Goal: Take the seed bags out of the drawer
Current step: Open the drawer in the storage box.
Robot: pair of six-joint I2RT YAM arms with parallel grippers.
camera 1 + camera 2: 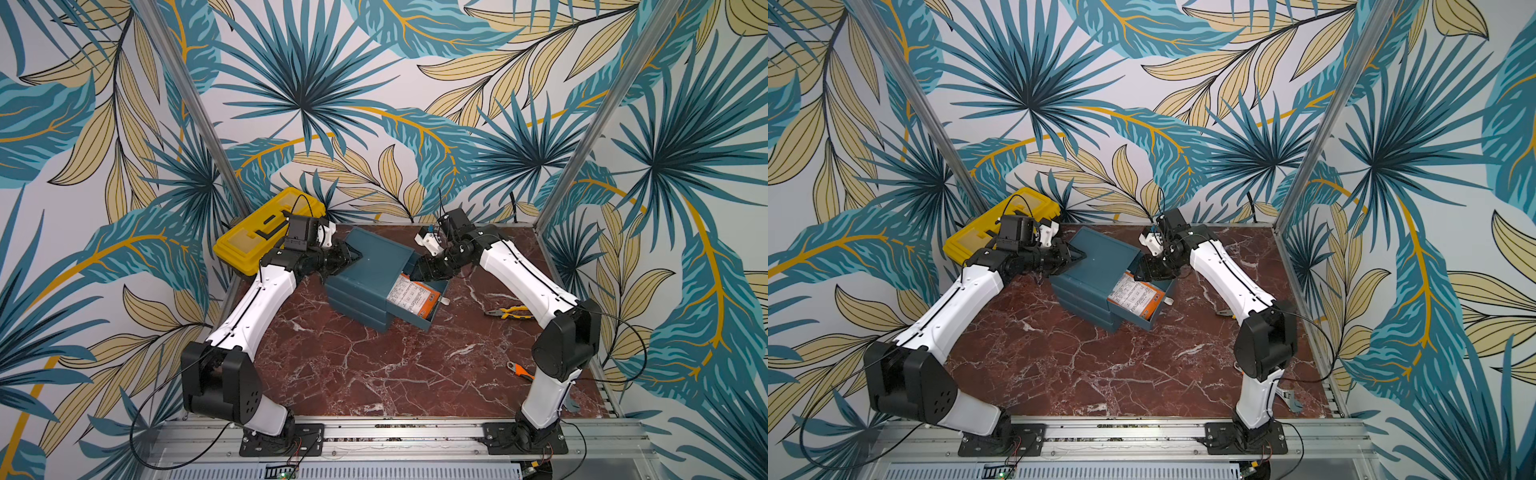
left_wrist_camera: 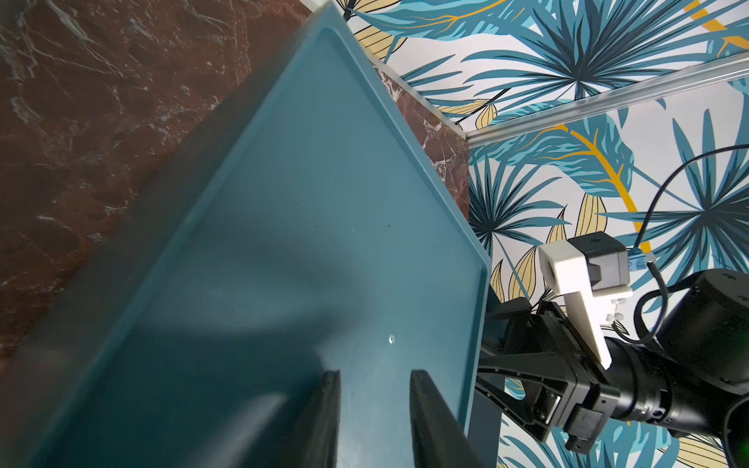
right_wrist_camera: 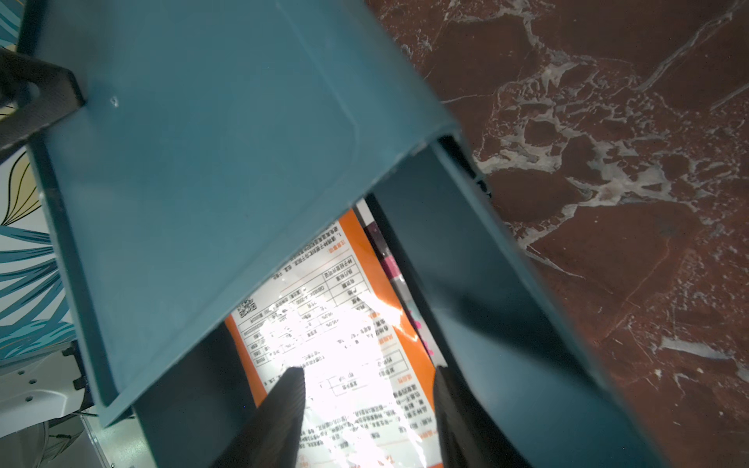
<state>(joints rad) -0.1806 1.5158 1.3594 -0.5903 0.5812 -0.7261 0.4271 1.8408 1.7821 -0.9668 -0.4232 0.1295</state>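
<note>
A blue drawer cabinet stands mid-table with its top drawer pulled out. The seed bags lie inside; the top one shows a white printed back with orange edges, and a pink edge peeks from beneath it. My right gripper hangs open just above that bag, at the drawer's inner end, holding nothing. My left gripper rests on the cabinet's top at its left corner. Its jaws are slightly apart with nothing between them.
A yellow toolbox sits at the back left behind my left arm. Yellow-handled pliers and an orange-handled tool lie on the red marble table near my right arm. Patterned walls enclose the table.
</note>
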